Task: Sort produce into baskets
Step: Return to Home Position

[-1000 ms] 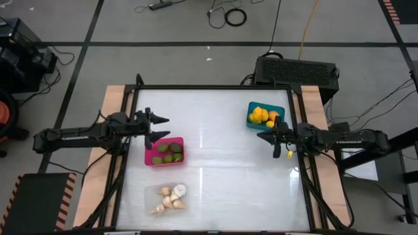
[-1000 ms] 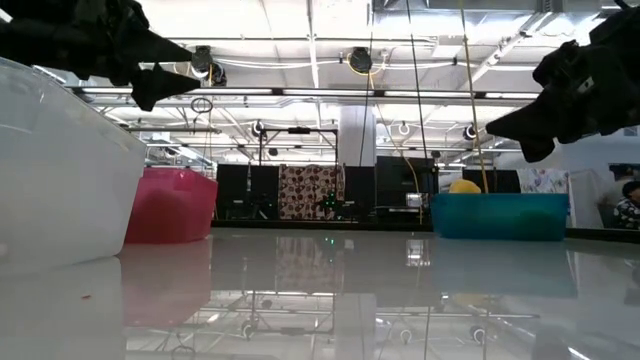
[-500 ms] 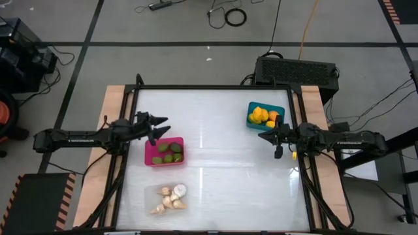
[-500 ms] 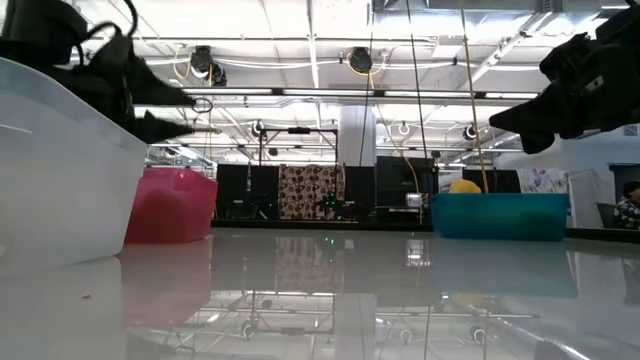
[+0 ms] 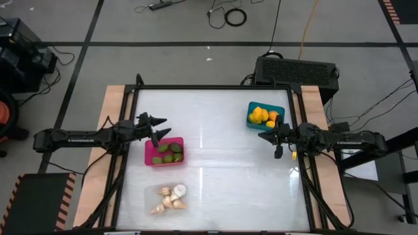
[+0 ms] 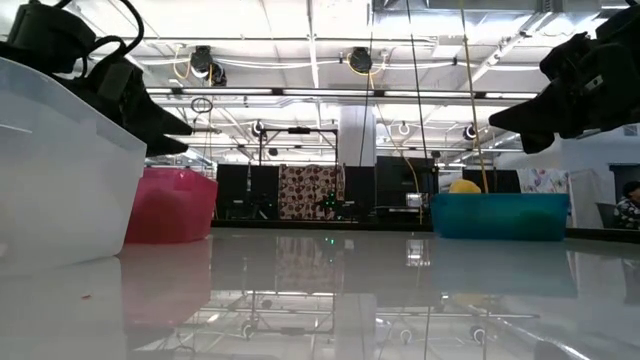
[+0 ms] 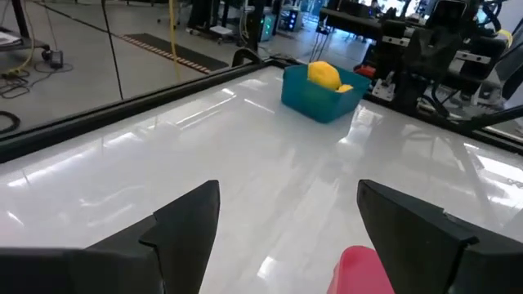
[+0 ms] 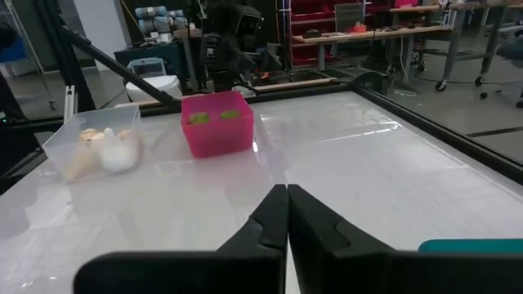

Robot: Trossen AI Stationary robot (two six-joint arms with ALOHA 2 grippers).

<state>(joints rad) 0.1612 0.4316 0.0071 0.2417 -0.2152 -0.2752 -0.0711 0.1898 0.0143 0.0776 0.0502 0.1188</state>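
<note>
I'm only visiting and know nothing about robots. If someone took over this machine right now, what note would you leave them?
Left gripper: fingers open, empty, at the table's left side by the pink basket.
Right gripper: fingers shut, empty, at the right side near the teal basket.
Things: green fruits in the pink basket, yellow-orange fruits in the teal basket, garlic bulbs in the clear basket.
Done: no loose produce shows on the table, so sorting looks finished.
Left: probably only parking both arms.
</note>
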